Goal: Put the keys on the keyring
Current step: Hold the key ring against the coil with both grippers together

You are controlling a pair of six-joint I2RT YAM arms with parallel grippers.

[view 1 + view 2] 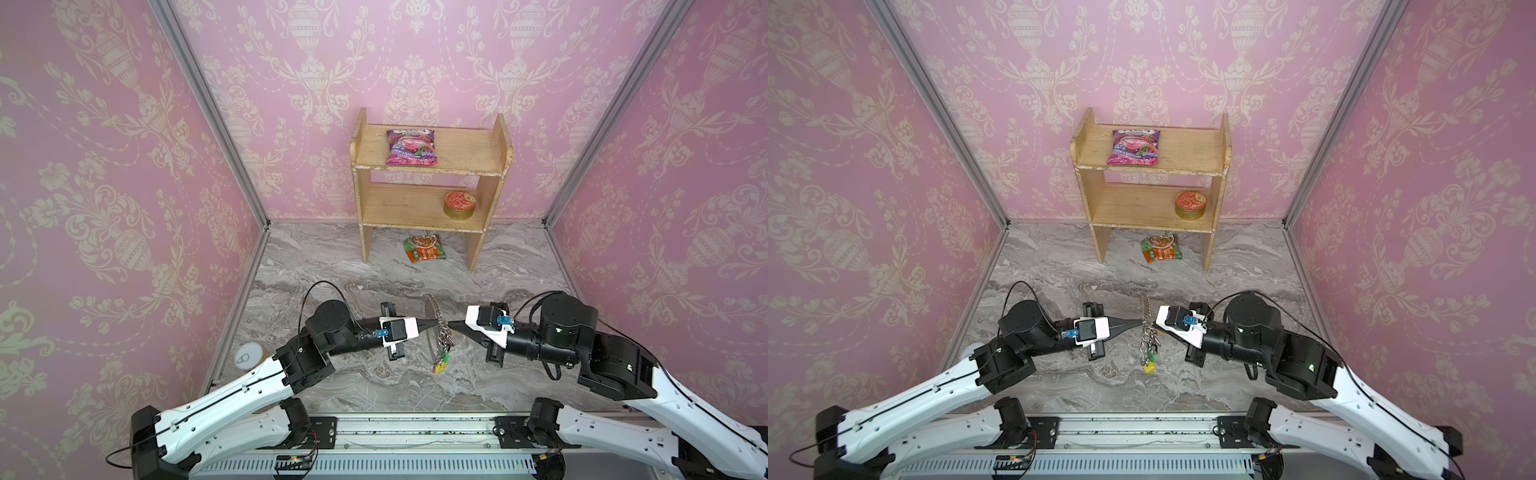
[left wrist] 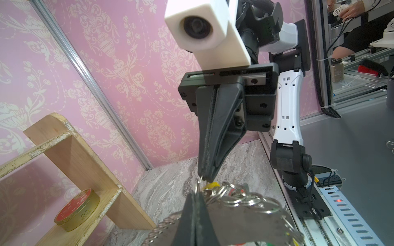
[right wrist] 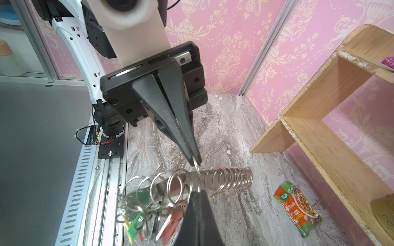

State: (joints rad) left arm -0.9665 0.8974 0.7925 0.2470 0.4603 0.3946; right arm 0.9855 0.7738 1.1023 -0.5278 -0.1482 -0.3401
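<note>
The keyring hangs edge-on above the marble floor between my two grippers. It is a flat grey band lined with silver loops. The keys dangle in a bunch from its lower loops, showing green, red and yellow tags. My left gripper is shut on one small silver loop. My right gripper is shut on the same loop from the opposite side, tip to tip with the left one.
A wooden shelf stands at the back wall with a pink packet on top and a round tin on the lower board. A green-orange packet lies under it. A can stands at the left wall.
</note>
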